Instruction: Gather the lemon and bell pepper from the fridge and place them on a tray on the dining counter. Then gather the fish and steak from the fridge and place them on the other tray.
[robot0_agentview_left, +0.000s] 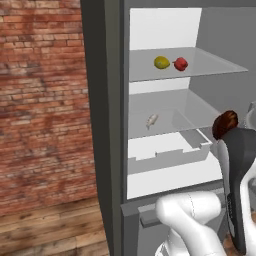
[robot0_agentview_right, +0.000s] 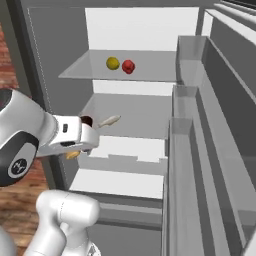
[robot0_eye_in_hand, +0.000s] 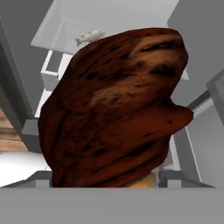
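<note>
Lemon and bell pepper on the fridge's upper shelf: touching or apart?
Apart. The left base view shows a strip of bare shelf between the lemon and the bell pepper.

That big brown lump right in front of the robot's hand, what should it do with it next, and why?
Probably draw the steak back, clear of the fridge. It fills the hand view at the pincer, while the fish remains on its shelf.

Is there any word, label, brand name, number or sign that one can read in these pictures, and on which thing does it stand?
No readable words or numbers anywhere.
Robot arm: a small round white emblem on its dark joint, too small to read.
Fridge, lemon, bell pepper, fish, steak: no labels or print.
</note>
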